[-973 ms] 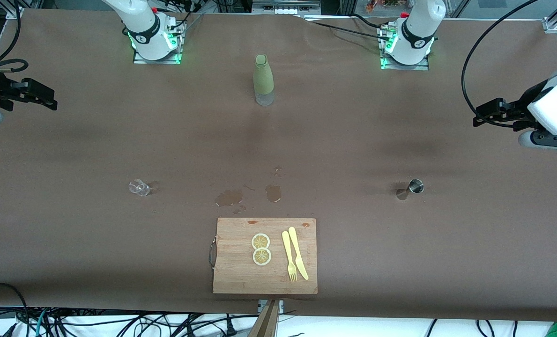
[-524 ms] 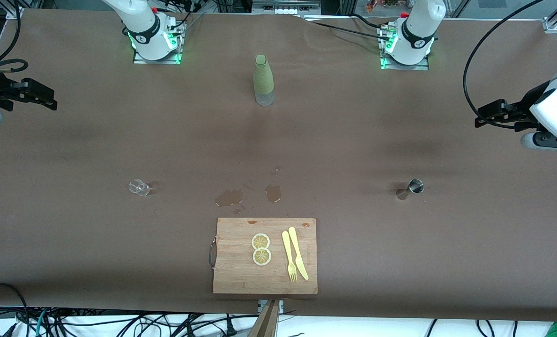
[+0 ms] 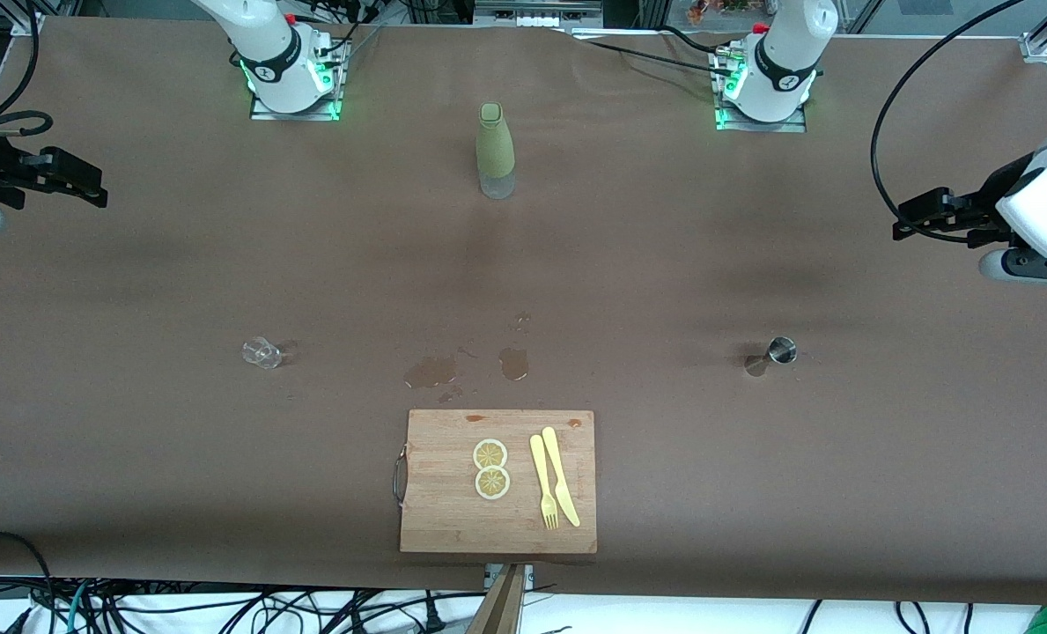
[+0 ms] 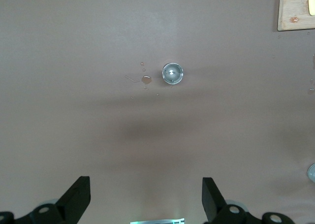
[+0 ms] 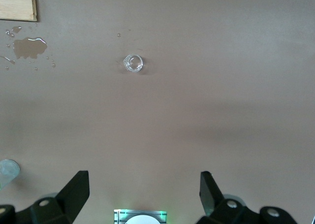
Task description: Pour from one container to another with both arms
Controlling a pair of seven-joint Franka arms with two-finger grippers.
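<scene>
The small steel jigger (image 3: 781,350) stands upright on the brown table toward the left arm's end; from above its round rim (image 4: 172,74) shows. The tiny clear glass cup (image 3: 262,353) sits toward the right arm's end, also seen as a clear ring (image 5: 133,63). My left gripper (image 3: 915,220) hangs open high over the table's edge at its own end, well away from the jigger, nothing between its fingers (image 4: 78,197). My right gripper (image 3: 83,183) hangs open over its end of the table, apart from the glass, fingers (image 5: 76,188) wide.
A tall olive-green bottle (image 3: 494,151) stands at the middle between the bases. A wooden cutting board (image 3: 439,511) with two lemon slices (image 3: 490,468), a yellow fork and knife (image 3: 554,477) lies near the front edge. Spilled liquid patches (image 3: 431,371) lie just farther than the board.
The left gripper has drifted slightly outward toward its end of the table and settled. The right arm, jigger and glass have not moved.
</scene>
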